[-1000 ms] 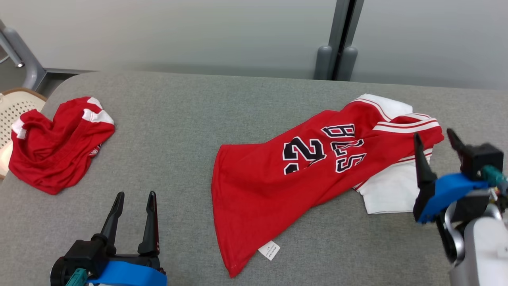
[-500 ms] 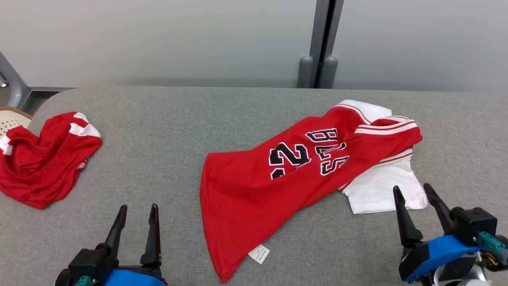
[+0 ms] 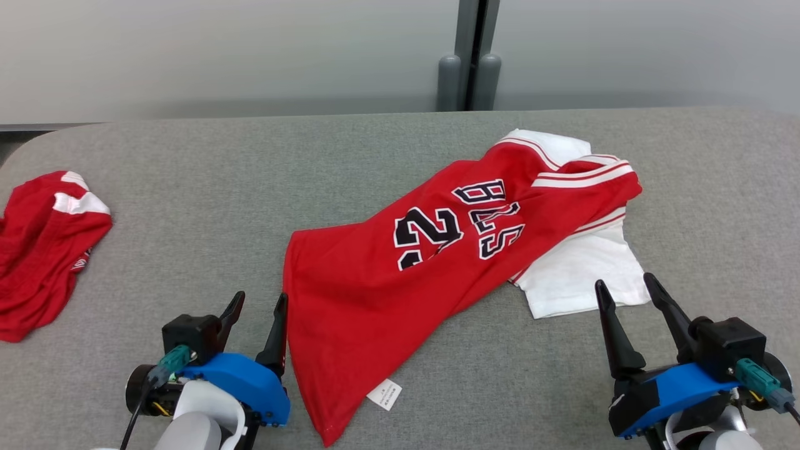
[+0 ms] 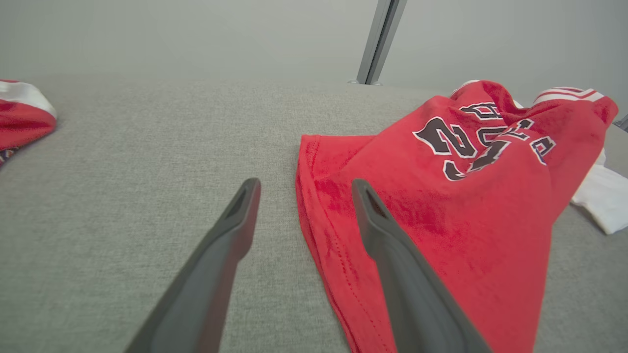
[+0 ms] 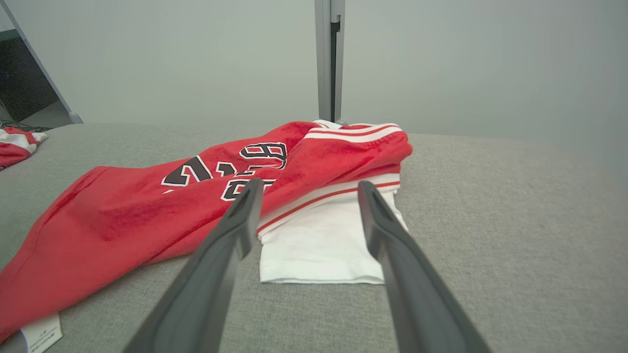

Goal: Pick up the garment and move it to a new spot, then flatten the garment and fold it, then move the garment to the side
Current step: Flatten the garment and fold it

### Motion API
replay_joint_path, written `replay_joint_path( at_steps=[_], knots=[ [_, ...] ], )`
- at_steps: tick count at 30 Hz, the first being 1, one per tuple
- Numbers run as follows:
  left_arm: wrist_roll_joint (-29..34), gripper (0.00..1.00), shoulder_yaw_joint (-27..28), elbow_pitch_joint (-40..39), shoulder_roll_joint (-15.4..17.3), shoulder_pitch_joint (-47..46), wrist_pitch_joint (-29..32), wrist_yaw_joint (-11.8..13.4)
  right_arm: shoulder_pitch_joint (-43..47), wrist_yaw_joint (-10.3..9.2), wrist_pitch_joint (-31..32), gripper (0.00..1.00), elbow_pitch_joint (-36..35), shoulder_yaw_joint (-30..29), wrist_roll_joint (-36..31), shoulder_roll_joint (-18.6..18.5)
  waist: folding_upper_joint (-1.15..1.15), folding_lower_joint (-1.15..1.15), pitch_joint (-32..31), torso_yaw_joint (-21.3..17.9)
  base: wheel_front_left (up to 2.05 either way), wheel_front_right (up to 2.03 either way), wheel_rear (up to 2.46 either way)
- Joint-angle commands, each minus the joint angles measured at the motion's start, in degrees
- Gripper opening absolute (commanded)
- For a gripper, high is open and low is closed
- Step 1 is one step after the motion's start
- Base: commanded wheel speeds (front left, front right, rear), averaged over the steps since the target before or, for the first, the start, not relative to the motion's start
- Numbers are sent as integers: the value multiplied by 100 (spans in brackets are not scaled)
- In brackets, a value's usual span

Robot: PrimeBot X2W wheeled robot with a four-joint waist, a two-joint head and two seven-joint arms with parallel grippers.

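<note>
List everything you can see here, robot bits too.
jersey: one, red with black-and-white number, slantwise mid-table
white fabric: one, white, partly under the jersey's right end
label: one, white, at the jersey's near hem
crumpled garment: one, red with white trim, table's left edge
table: one, grey, under everything
post: one, grey, behind the table
left end effector: one, dark, open, at the jersey's left edge
right end effector: one, dark, open, near white fabric

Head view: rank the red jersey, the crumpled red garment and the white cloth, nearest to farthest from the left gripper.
1. red jersey: hem right beside the left gripper.
2. crumpled red garment: far left of the table.
3. white cloth: under the jersey's far right end.
</note>
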Motion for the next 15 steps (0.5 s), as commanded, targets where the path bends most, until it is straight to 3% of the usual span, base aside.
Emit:
replay_joint_path(
  at_steps=[1, 8, 14, 15],
  knots=[
    [-16, 100, -9, 72, -18, -122, 43, -7, -72, 3, -34, 100, 8, 7, 13, 0, 0, 0, 96, -106, 0, 0, 0],
    [-129, 100, -30, 1048, -164, -808, 506, 59, -207, 3, -164, 100, 130, 248, 99, -1, 0, 0, 360, -425, 0, 0, 0],
    [-260, 100, 64, 1663, -197, -1089, 917, 286, -268, 3, -244, 100, 189, 387, 144, 0, 0, 0, 456, -608, 0, 0, 0],
    [-263, 0, 71, 1709, -189, -1115, 919, 284, -270, 3, -257, 100, 192, 404, 148, 0, 0, 0, 466, -631, 0, 0, 0]
  ],
)
